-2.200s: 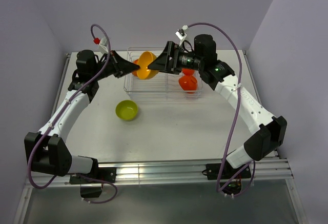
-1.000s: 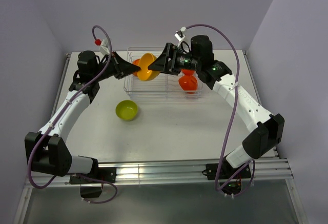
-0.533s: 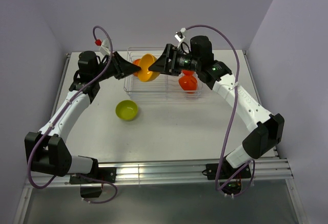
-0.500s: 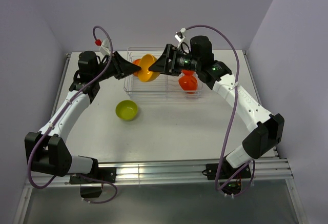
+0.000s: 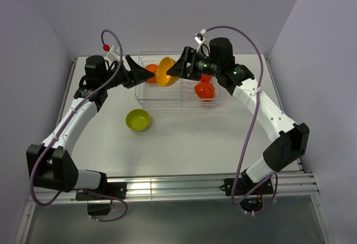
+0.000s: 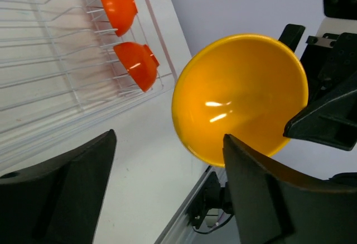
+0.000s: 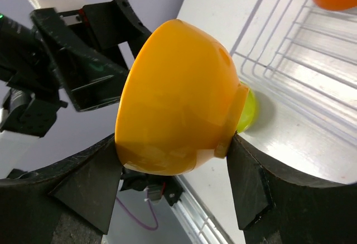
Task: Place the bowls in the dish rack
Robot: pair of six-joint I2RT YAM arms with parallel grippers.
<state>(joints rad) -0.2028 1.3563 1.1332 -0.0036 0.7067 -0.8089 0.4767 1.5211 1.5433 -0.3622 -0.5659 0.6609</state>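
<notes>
The yellow bowl (image 5: 165, 71) is up in the air, clamped between the right gripper's (image 5: 174, 70) fingers (image 7: 83, 191), one at the rim and the other at the foot. It lies on its side: the rim and glossy inside face away from the right gripper, straight toward the left gripper (image 5: 148, 75). The rounded outside fills the right wrist view.

The left gripper sits just beyond the bowl's mouth with its fingers (image 6: 61, 199) spread apart and nothing between them. From the top view I cannot tell whether its tips touch the rim. In the left wrist view the bowl shows partly behind the right-hand finger.

The rack (image 5: 179, 101) lies under both grippers, and the bowl hangs over its left part. Two red bowls (image 6: 136, 62) stand on edge in the rack on the right gripper's side, past the yellow bowl as the left wrist sees it. An orange bowl (image 5: 151, 71) shows partly behind the left gripper's tips.

A green bowl (image 5: 138, 119) sits mouth-up on the table (image 5: 195, 138), outside the rack, nearer the bases than the left gripper. A sliver of it shows behind the yellow bowl's foot in the right wrist view.
</notes>
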